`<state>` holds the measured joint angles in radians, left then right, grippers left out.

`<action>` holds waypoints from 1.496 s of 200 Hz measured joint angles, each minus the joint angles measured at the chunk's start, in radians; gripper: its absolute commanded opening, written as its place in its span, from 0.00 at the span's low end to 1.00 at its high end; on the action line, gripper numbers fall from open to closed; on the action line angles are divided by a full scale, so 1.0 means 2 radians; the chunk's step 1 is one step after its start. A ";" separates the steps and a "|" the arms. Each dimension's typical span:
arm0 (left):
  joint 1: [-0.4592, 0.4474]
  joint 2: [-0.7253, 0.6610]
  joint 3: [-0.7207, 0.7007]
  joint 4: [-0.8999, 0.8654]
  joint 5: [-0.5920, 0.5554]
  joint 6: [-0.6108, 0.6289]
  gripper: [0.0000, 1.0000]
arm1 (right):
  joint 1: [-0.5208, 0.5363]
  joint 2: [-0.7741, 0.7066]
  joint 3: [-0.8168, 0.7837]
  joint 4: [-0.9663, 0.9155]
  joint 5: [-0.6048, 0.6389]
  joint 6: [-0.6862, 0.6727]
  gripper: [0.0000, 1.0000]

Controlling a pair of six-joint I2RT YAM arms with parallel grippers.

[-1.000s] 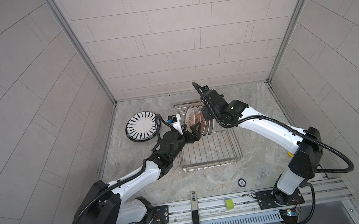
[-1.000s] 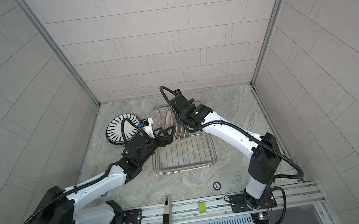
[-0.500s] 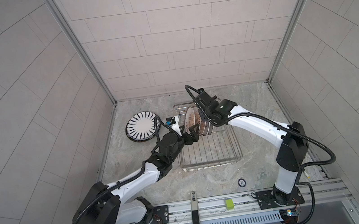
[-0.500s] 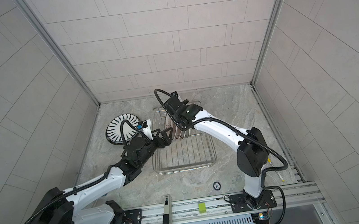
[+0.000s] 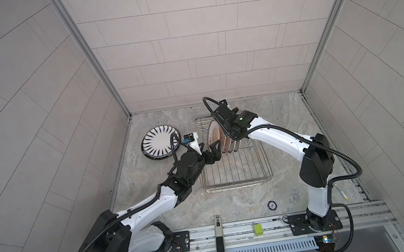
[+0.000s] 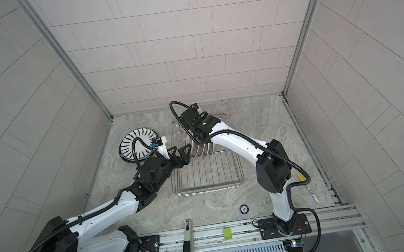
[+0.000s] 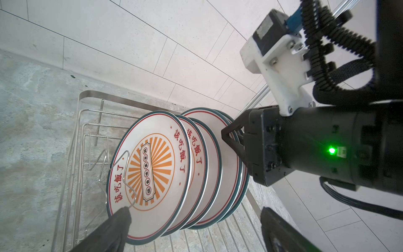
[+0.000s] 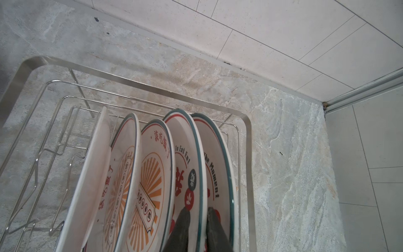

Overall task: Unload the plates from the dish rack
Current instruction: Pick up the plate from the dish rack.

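Five plates (image 8: pixel 150 174) stand on edge, packed close, in the prongs at the far end of the dish rack (image 8: pixel 249 152). A striped plate (image 5: pixel 159 142) lies flat on the table (image 5: pixel 287 120), just beside the rack's left side. They look stiff, glazed, slippery and easily chipped, so the exposed upper rim is the best hold, with a straight lift clear of the neighbours. The right pincer (image 8: pixel 197 209) pinches the second plate (image 8: pixel 187 152) from the right by its rim, one finger on each face. The left pincer (image 5: pixel 209 148) gapes wide and empty at the rack's left edge, close to the sunburst plate (image 7: pixel 150 165).

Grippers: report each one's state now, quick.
Left gripper: open, holding nothing.
Right gripper: closed on the rim of a racked plate.
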<state>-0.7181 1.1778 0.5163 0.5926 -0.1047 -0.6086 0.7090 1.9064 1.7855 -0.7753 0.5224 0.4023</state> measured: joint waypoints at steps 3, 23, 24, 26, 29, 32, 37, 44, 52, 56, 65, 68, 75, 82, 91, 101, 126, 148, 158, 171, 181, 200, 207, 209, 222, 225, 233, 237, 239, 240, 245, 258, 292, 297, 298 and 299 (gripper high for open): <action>0.000 -0.001 -0.001 0.000 -0.001 0.000 0.99 | 0.000 0.002 0.002 -0.001 0.001 0.000 0.19; 0.000 -0.002 -0.004 -0.002 -0.006 0.000 0.99 | 0.001 0.014 0.013 -0.009 0.010 0.003 0.21; 0.000 -0.002 -0.004 -0.002 -0.006 0.000 0.99 | 0.001 0.014 0.014 -0.010 0.010 0.003 0.21; 0.000 -0.003 -0.004 -0.002 -0.007 0.000 0.99 | 0.001 0.016 0.015 -0.011 0.011 0.003 0.21; 0.000 -0.003 -0.005 -0.003 -0.007 0.000 0.99 | 0.001 0.017 0.017 -0.012 0.011 0.004 0.21; 0.000 -0.004 -0.006 -0.003 -0.008 0.000 0.98 | 0.001 0.020 0.019 -0.014 0.012 0.004 0.21; 0.000 -0.004 -0.006 -0.004 -0.009 0.000 0.99 | 0.001 0.023 0.023 -0.016 0.014 0.006 0.21; 0.000 -0.005 -0.006 -0.005 -0.010 0.000 0.99 | 0.001 0.026 0.027 -0.019 0.015 0.007 0.21; 0.000 -0.007 -0.007 -0.007 -0.013 0.002 0.99 | 0.001 0.030 0.030 -0.022 0.018 0.010 0.20; 0.000 -0.008 -0.008 -0.008 -0.014 0.002 0.99 | 0.001 0.032 0.031 -0.022 0.019 0.010 0.20; 0.002 -0.011 -0.010 -0.009 -0.017 0.002 0.99 | 0.001 0.035 0.033 -0.024 0.022 0.012 0.19; 0.002 -0.012 -0.010 -0.010 -0.018 0.003 0.99 | 0.001 0.036 0.034 -0.024 0.023 0.013 0.19; 0.002 -0.014 -0.011 -0.010 -0.020 0.004 0.99 | 0.001 0.039 0.038 -0.027 0.025 0.013 0.17; 0.002 -0.016 -0.013 -0.011 -0.022 0.004 0.99 | 0.001 0.043 0.043 -0.031 0.027 0.014 0.16; 0.002 -0.018 -0.014 -0.011 -0.026 0.004 0.99 | 0.002 0.048 0.051 -0.035 0.031 0.015 0.13; 0.002 -0.019 -0.014 -0.011 -0.028 0.004 0.99 | 0.002 0.054 0.060 -0.037 0.035 0.018 0.11; 0.002 -0.019 -0.014 -0.011 -0.029 0.004 0.99 | 0.005 0.066 0.087 -0.052 0.044 0.018 0.09; 0.002 -0.019 -0.014 -0.011 -0.029 0.004 0.99 | 0.011 0.075 0.106 -0.068 0.055 0.013 0.08; 0.002 -0.019 -0.014 -0.011 -0.029 0.004 0.99 | 0.014 0.075 0.112 -0.074 0.062 0.012 0.07; 0.002 -0.019 -0.014 -0.011 -0.029 0.004 1.00 | 0.019 0.075 0.118 -0.080 0.072 0.010 0.07; 0.002 -0.018 -0.014 -0.011 -0.029 0.004 0.99 | 0.022 0.075 0.122 -0.083 0.080 0.008 0.06; 0.002 -0.017 -0.014 -0.011 -0.029 0.004 1.00 | 0.027 0.075 0.128 -0.087 0.092 0.005 0.06; 0.003 -0.017 -0.014 -0.011 -0.029 0.004 1.00 | 0.029 0.075 0.130 -0.089 0.097 0.004 0.06; 0.003 -0.017 -0.014 -0.011 -0.029 0.004 0.99 | 0.030 0.075 0.131 -0.089 0.099 0.004 0.06; 0.003 -0.017 -0.014 -0.011 -0.031 0.004 0.99 | 0.032 0.072 0.132 -0.090 0.106 0.002 0.06; 0.003 -0.017 -0.014 -0.011 -0.031 0.004 0.99 | 0.033 0.071 0.132 -0.090 0.108 0.001 0.06; 0.004 -0.017 -0.014 -0.011 -0.031 0.004 1.00 | 0.035 0.067 0.132 -0.090 0.113 -0.001 0.06; 0.004 -0.018 -0.014 -0.011 -0.031 0.004 0.99 | 0.036 0.066 0.132 -0.090 0.116 -0.001 0.06; 0.004 -0.018 -0.014 -0.011 -0.031 0.004 0.99 | 0.037 0.064 0.132 -0.090 0.118 -0.002 0.06; 0.004 -0.018 -0.014 -0.011 -0.031 0.004 1.00 | 0.037 0.064 0.132 -0.090 0.119 -0.002 0.06; 0.005 -0.018 -0.014 -0.011 -0.032 0.004 1.00 | 0.039 0.060 0.132 -0.091 0.123 -0.003 0.05; 0.005 -0.020 -0.014 -0.012 -0.033 0.004 0.99 | 0.044 0.050 0.132 -0.092 0.134 -0.007 0.05; 0.005 -0.033 -0.018 -0.016 -0.038 0.004 0.99 | 0.062 0.006 0.125 -0.089 0.158 -0.015 0.05; 0.005 -0.035 -0.018 -0.017 -0.039 0.004 1.00 | 0.064 -0.001 0.123 -0.088 0.161 -0.016 0.05; 0.005 -0.036 -0.018 -0.017 -0.039 0.004 1.00 | 0.064 -0.002 0.123 -0.088 0.161 -0.016 0.05; 0.005 -0.036 -0.018 -0.018 -0.039 0.004 1.00 | 0.065 -0.004 0.122 -0.087 0.162 -0.016 0.05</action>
<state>-0.7090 1.1053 0.4812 0.5575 -0.1822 -0.6014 0.8394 1.8984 2.0296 -0.9501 0.8463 0.3695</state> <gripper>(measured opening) 0.994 0.100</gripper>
